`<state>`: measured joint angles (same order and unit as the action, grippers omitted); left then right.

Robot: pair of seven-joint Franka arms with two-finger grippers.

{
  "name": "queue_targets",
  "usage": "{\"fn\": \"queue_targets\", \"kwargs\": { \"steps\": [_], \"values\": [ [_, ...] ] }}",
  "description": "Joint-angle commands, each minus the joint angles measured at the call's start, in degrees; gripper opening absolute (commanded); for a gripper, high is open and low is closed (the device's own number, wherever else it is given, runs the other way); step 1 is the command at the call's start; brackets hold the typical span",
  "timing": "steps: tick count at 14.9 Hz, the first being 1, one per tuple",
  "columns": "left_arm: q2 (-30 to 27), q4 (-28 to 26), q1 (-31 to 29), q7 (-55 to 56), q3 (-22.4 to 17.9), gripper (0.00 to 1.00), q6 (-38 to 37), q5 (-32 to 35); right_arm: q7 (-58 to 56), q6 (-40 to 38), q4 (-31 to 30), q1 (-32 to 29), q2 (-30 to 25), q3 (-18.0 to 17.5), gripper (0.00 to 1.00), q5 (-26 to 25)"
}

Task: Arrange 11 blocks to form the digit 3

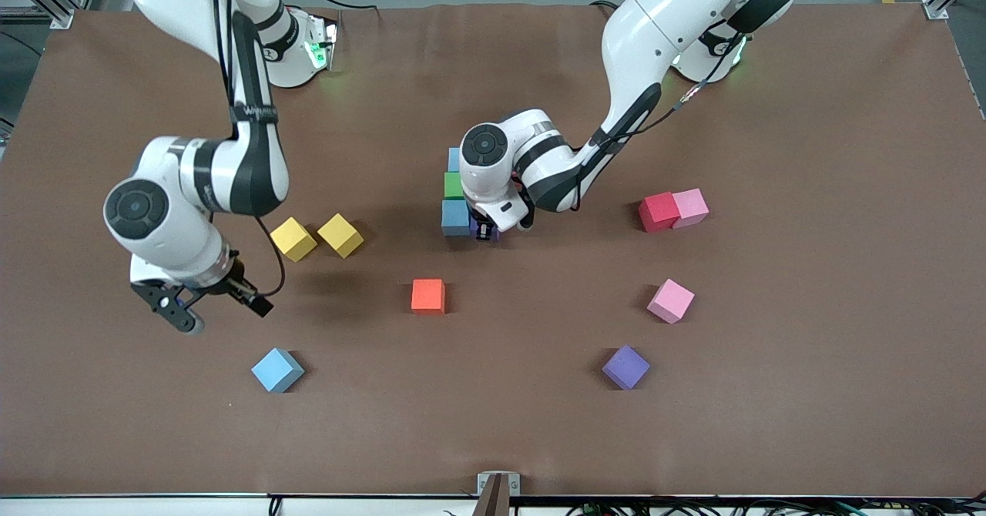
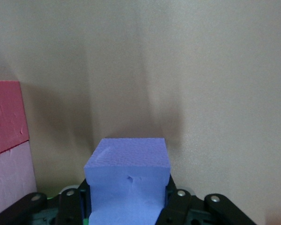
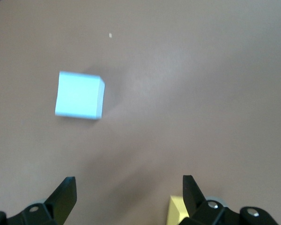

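A short column of touching cubes lies mid-table: a light blue cube (image 1: 454,159), a green cube (image 1: 454,185) and a light blue cube (image 1: 455,218). My left gripper (image 1: 487,231) is shut on a purple cube (image 2: 127,180) and holds it right beside that nearest light blue cube. Loose cubes lie around: orange (image 1: 427,296), pink (image 1: 670,300), purple (image 1: 625,366), red (image 1: 659,212) touching pink (image 1: 690,208), and light blue (image 1: 277,370). My right gripper (image 1: 225,314) is open and empty above the table, near the loose light blue cube (image 3: 79,95).
Two yellow cubes (image 1: 293,239) (image 1: 340,235) lie toward the right arm's end of the table; one of them shows in the right wrist view (image 3: 175,211). Another red cube (image 2: 4,115) and its pink neighbour (image 2: 9,180) show in the left wrist view.
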<state>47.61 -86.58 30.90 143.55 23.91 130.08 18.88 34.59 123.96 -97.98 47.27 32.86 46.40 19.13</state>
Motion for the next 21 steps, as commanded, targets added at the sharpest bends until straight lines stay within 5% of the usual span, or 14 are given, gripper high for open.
{"fn": "queue_targets", "kwargs": {
  "steps": [1,5,10,11,12,16,21],
  "values": [
    [0.20,-0.43,1.18,2.35,-0.80,0.56,0.62,0.46,0.66,-1.27,10.15,-10.24,4.84,-5.60,1.00,1.61],
    [0.03,-1.05,1.09,5.33,-0.88,0.56,0.62,0.55,3.02,-1.36,20.62,-20.97,9.14,-15.00,1.00,1.44],
    [-0.15,-2.10,1.01,8.33,-0.88,0.60,0.44,0.63,3.20,-1.44,27.65,-23.53,14.85,-17.22,1.00,1.61],
    [-0.23,-2.19,0.92,7.89,-0.88,0.71,0.44,0.72,3.90,-1.36,28.80,-24.06,16.17,-17.74,1.00,1.61],
    [-0.32,-2.54,0.83,7.72,-0.97,1.00,0.44,1.77,4.69,-1.27,30.03,-24.68,17.49,-18.53,1.00,1.61],
    [-3.48,-3.85,0.13,7.54,-0.88,1.00,-0.17,3.18,5.84,0.39,33.20,-26.70,21.54,-20.73,1.00,1.70],
    [-12.43,-9.47,-1.80,0.97,-0.45,1.00,-2.20,1.35,2.79,0.40,32.85,-31.45,22.51,-28.02,1.00,1.70]
  ]
}}
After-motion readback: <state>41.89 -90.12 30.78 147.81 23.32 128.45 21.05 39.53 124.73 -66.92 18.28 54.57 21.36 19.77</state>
